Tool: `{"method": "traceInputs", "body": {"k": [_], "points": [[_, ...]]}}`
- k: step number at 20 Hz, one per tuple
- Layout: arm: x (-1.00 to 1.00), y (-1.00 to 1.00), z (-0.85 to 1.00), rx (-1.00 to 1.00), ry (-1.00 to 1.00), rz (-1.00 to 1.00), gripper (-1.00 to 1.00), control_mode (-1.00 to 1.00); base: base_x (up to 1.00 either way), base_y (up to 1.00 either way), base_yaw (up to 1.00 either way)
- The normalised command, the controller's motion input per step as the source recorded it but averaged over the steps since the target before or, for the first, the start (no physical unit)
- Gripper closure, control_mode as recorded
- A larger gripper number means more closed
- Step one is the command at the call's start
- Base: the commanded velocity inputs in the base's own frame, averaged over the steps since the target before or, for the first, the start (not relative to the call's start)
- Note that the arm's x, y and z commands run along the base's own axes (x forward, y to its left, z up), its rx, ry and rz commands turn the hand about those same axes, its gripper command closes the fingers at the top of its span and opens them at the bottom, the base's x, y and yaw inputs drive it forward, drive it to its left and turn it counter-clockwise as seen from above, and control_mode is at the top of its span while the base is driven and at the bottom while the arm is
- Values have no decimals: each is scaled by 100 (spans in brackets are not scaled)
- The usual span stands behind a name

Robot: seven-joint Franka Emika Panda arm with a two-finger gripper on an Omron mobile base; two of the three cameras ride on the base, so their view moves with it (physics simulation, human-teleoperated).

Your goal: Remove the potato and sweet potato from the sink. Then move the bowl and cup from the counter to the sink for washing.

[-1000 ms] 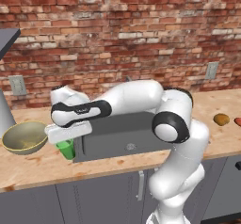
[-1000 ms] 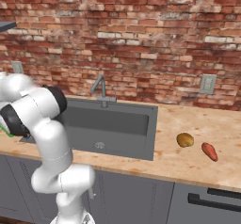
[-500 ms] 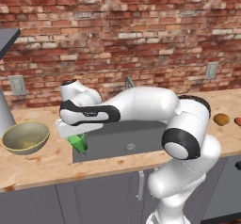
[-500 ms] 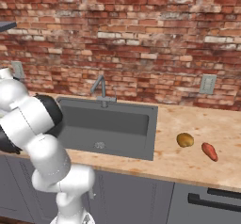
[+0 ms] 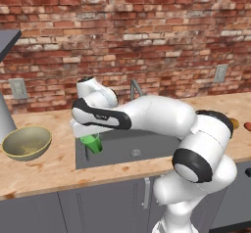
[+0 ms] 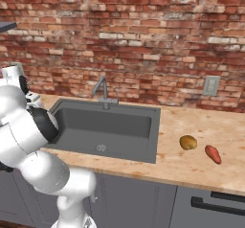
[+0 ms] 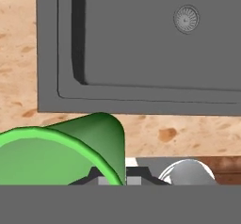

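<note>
My gripper (image 5: 88, 135) is shut on the small bright green cup (image 5: 93, 144), which hangs over the left edge of the dark grey sink (image 5: 147, 151). In the hand view the cup (image 7: 56, 155) sits tilted at the lower left, with the sink basin (image 7: 155, 44) and its drain (image 7: 186, 18) above it. The olive-yellow bowl (image 5: 27, 141) stands on the counter left of the sink. On the counter right of the sink (image 6: 105, 126) lie the golden-brown potato (image 6: 188, 142) and the orange-red sweet potato (image 6: 213, 153).
A grey metal tap (image 6: 103, 90) rises at the back of the sink. A brick wall with a socket (image 6: 211, 85) runs behind the wooden counter (image 6: 201, 169). Grey cabinet fronts (image 5: 98, 210) lie below.
The arm has swung right with the cup in its grip, from beside the bowl to over the sink's left edge. Bowl, potato and sweet potato have stayed put.
</note>
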Motion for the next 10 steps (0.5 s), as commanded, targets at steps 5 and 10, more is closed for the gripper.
{"method": "traceInputs", "body": {"k": [5, 10], "points": [[11, -34, 15, 0, 0, -3, 100, -100, 0, 0, 0], [18, -31, 11, 2, 0, -1, 100, -100, 0, 0, 0]]}}
